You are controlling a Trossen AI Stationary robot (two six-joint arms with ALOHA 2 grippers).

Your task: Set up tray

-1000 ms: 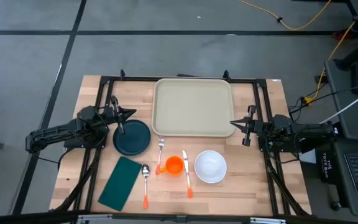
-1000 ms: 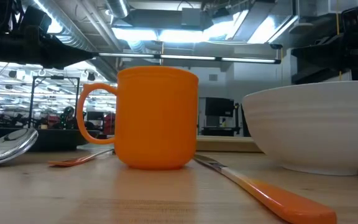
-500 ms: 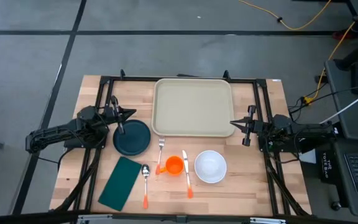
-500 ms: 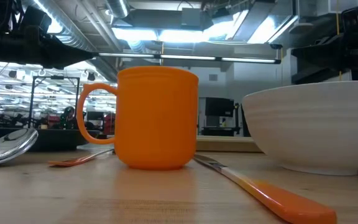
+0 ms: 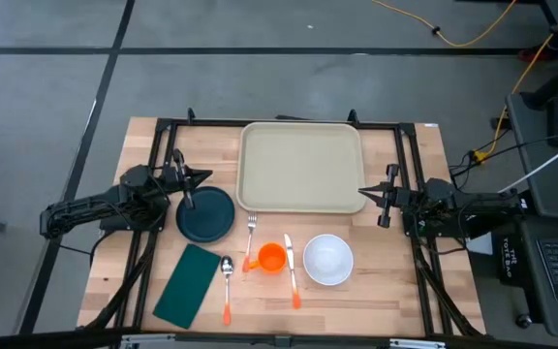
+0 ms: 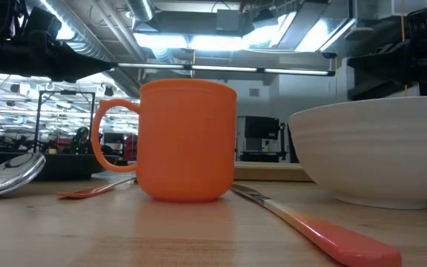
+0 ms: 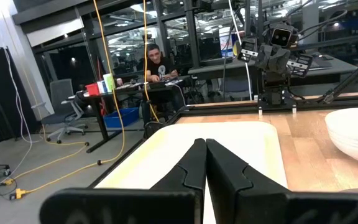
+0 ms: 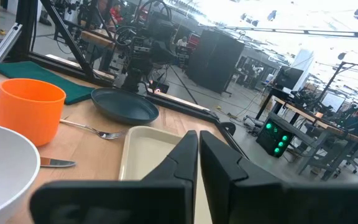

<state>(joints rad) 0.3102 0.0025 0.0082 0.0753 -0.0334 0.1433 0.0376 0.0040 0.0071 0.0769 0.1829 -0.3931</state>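
Nothing has moved since the earlier frame. Tray (image 5: pixel 302 166) sits at the table's far centre, nothing on it. Left gripper (image 5: pixel 190 176) rests beside its left edge, right gripper (image 5: pixel 366 192) at its right edge; both jaws closed, holding nothing.

Beige tray, flat on the table

The tray (image 5: pixel 302 166) lies bare at the table's far middle, rim up, long side crosswise.
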